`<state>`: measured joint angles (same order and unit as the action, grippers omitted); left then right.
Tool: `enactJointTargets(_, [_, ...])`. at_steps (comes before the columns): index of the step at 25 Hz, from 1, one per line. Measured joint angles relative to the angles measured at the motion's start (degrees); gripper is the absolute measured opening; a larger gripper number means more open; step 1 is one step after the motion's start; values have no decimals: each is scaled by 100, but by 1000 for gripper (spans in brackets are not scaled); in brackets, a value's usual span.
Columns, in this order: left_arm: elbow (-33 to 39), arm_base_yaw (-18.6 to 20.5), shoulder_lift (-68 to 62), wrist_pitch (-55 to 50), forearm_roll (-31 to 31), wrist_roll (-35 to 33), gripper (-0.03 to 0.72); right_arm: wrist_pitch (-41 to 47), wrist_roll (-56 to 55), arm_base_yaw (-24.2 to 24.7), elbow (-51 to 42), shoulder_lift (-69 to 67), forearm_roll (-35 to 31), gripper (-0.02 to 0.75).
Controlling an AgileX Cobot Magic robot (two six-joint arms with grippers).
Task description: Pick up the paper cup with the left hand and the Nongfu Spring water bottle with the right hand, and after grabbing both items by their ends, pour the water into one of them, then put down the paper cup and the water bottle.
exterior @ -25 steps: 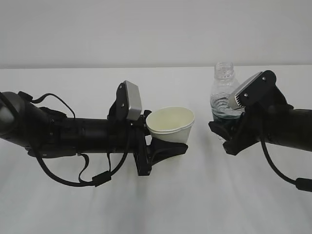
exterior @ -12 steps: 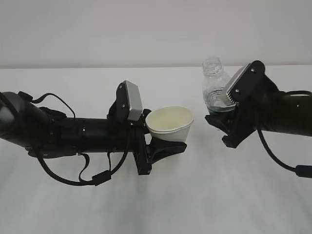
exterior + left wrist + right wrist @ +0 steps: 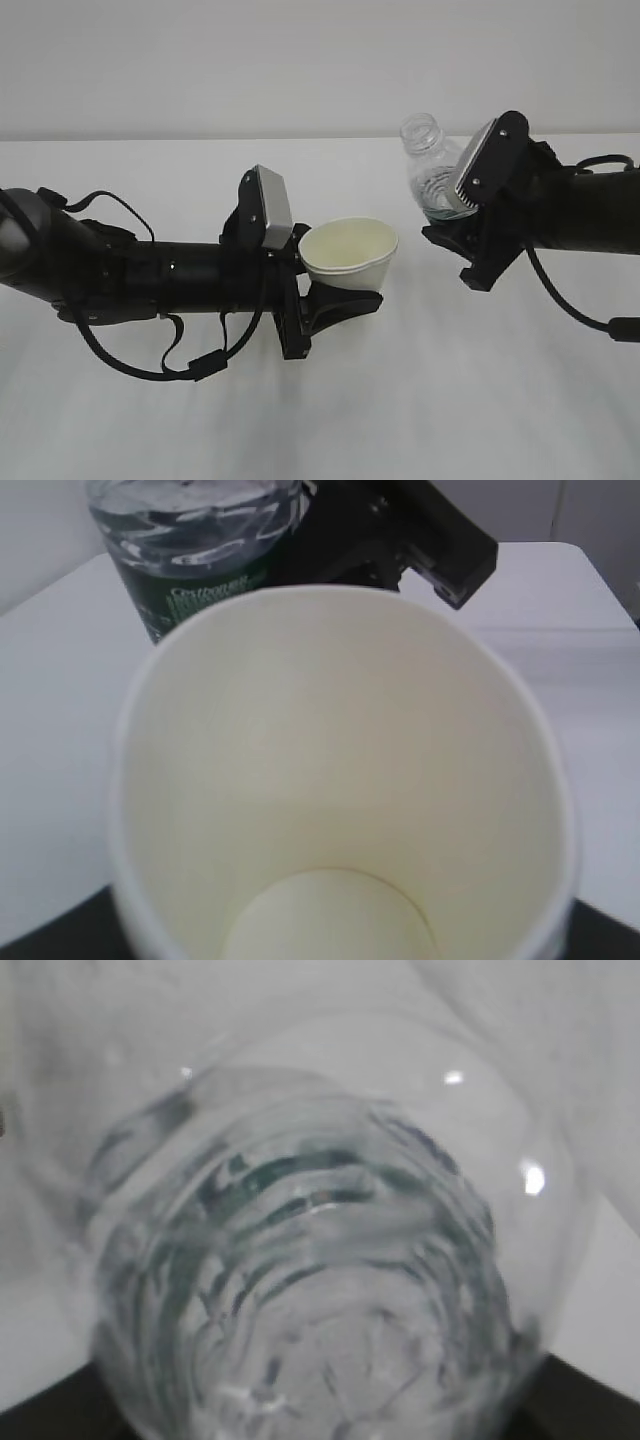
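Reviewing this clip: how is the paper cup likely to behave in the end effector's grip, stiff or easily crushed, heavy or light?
The paper cup looks empty in the left wrist view, its bare bottom visible, so it is probably very light. Its thin wall and oval-looking rim suggest it deforms easily under squeeze. Held low by the left end effector, it may wobble once water lands in it.

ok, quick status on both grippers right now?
Left gripper: closed on the paper cup, held by its base.
Right gripper: closed on the water bottle, tilted toward the cup.
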<state>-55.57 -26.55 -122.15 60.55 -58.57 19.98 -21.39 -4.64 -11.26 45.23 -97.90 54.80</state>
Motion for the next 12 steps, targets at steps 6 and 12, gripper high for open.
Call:
enactJointTargets(6, [0, 0, 0, 0, 0, -36, 410, -11, 285, 0, 25, 0, 434, 450])
enactJointTargets(12, [0, 0, 0, 0, 0, -46, 409, -195, 563, 0, 25, 0, 485, 450])
